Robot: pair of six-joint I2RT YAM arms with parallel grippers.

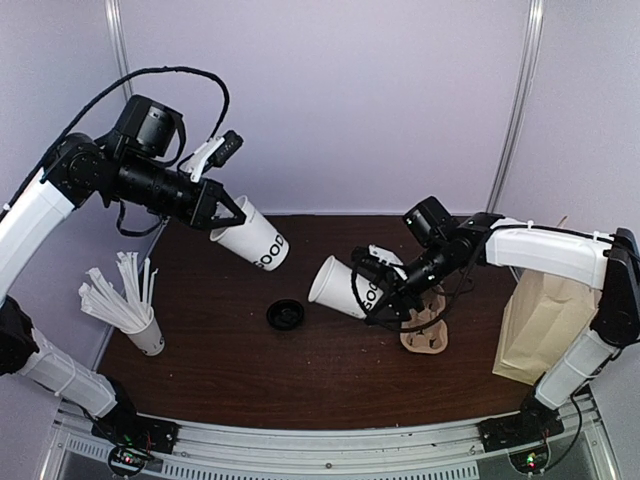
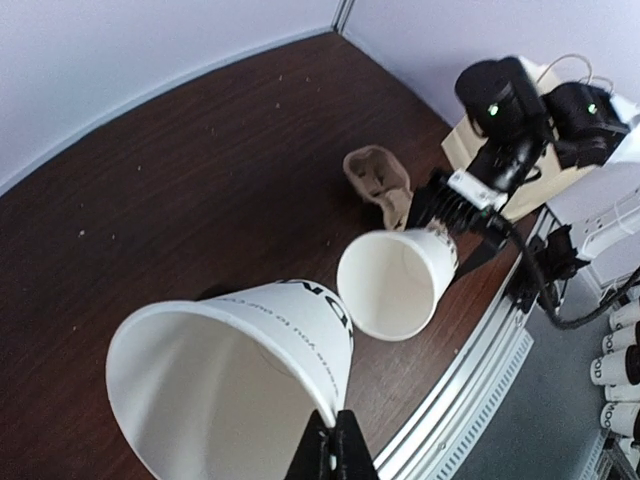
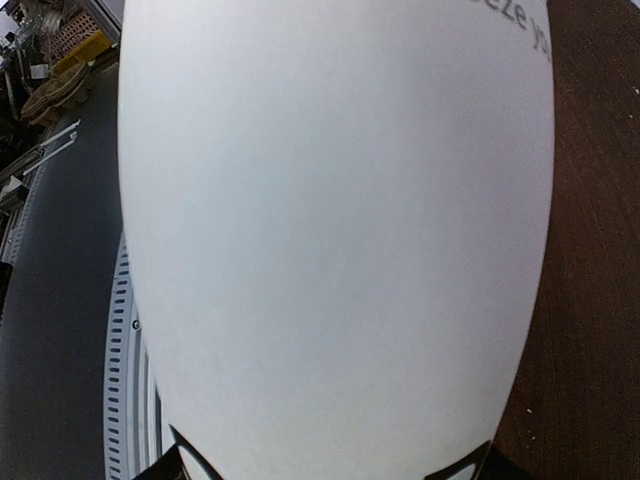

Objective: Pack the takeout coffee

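Two lidless white paper cups with dark print are held tilted above the table. My left gripper is shut on the rim of one cup; the left wrist view shows its fingertips pinching that rim, the cup's mouth open toward the camera. My right gripper is shut around the body of the second cup, which fills the right wrist view with a fingertip at each lower corner. This cup also shows in the left wrist view. A round black lid lies alone on the table between them.
A brown moulded-pulp cup carrier sits under the right arm and also shows in the left wrist view. A brown paper bag stands at the right edge. A white cup of wrapped straws stands front left.
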